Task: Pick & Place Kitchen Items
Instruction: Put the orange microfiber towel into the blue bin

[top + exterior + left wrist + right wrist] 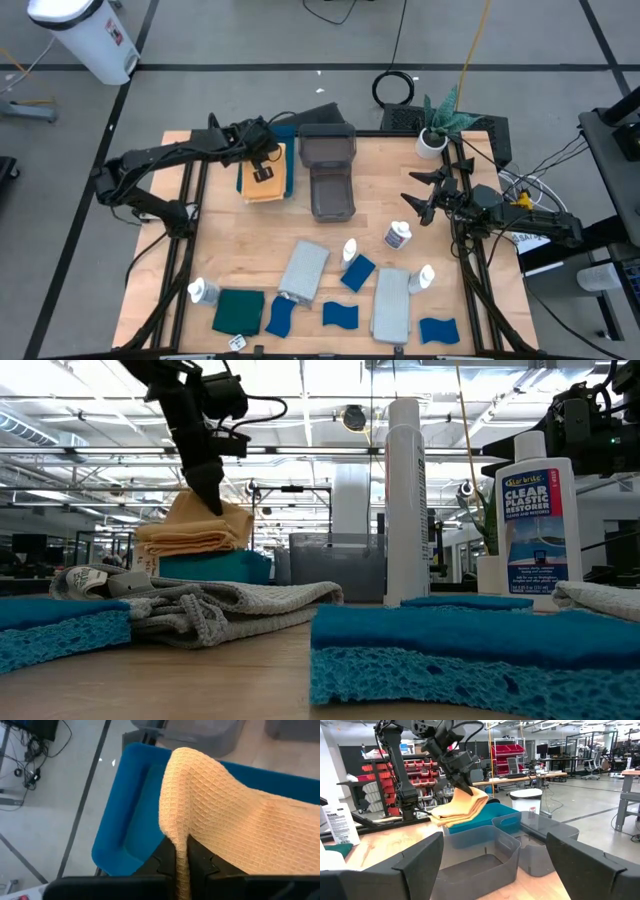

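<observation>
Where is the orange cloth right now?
In the high view the orange cloth hangs above the blue tray at the table's far left, beside the grey bins, with the left gripper shut on a fold.

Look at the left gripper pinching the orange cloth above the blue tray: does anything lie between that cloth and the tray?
Nothing visible does. The left gripper is shut on the orange cloth, whose lower folds still hang above the blue tray. The grey bins stand beside the tray, not over it.

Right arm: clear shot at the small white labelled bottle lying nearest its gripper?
Probably yes. The right gripper is open and empty, and the small white labelled bottle lies on bare wooden table just in front of it, nothing between. The left gripper is far off.
</observation>
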Available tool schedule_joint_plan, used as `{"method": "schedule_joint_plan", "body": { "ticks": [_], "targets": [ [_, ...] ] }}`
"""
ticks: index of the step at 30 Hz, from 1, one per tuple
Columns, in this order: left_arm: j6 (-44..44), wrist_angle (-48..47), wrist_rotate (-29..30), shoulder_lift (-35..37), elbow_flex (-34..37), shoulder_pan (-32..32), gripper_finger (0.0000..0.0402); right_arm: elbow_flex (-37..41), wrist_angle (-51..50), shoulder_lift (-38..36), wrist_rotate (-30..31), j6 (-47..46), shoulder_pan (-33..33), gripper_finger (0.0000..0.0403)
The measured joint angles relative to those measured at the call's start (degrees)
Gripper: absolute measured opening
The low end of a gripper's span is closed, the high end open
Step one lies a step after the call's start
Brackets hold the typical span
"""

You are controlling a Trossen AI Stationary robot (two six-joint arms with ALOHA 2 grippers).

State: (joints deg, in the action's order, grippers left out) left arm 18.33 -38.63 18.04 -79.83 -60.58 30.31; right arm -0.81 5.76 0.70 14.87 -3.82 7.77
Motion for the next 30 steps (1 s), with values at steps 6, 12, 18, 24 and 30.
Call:
{"method": "schedule_joint_plan", "body": {
  "ticks": [6, 12, 18, 24, 30],
  "targets": [
    [0.0, 1.6, -0.2, -0.6, 0.0, 1.6, 0.0036, 0.0, 0.0, 0.0, 0.0, 0.0, 0.0, 0.0334],
    [0.0, 2.3, -2.4, -2.8, 0.0, 2.8, 0.0021, 0.0, 0.0, 0.0, 0.0, 0.0, 0.0, 0.0334],
    [-0.2, 3.4, -3.0, -7.1, 0.0, 4.1, 0.0026, 0.0, 0.0, 0.0, 0.0, 0.0, 0.0, 0.0334],
    [1.0, 7.0, -2.6, -11.2, 0.0, 4.8, 0.0034, 0.0, 0.0, 0.0, 0.0, 0.0, 0.0, 0.0334],
    [2.5, 9.4, -2.6, -13.5, 0.0, 6.1, 0.0036, 0.0, 0.0, 0.0, 0.0, 0.0, 0.0, 0.0334]
  ]
}}
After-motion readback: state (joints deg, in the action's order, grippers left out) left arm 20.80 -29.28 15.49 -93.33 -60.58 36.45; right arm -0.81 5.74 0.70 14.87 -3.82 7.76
